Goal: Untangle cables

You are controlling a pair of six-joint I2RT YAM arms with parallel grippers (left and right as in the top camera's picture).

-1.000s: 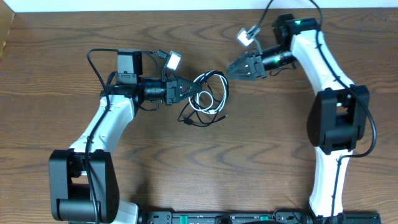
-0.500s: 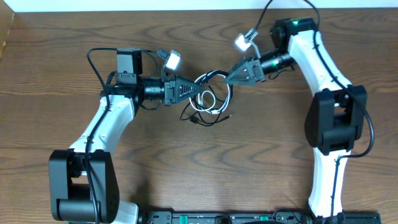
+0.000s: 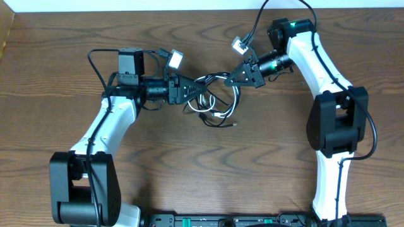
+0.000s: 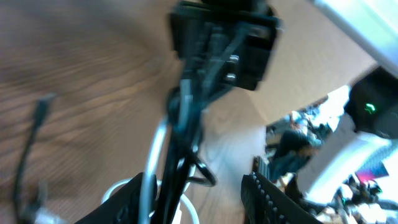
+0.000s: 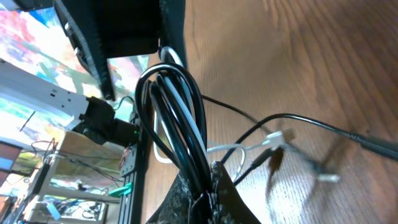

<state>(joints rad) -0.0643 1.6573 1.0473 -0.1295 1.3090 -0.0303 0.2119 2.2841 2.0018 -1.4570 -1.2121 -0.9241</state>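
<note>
Overhead shows the right claw, reaching inward, clamped on the cables, the left claw parted around them.

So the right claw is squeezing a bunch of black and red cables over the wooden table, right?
Not quite. The cables are black and white; none are red. The right wrist view shows it best: the right gripper is squeezing the bunch of black and white loops over the wooden table.
</note>
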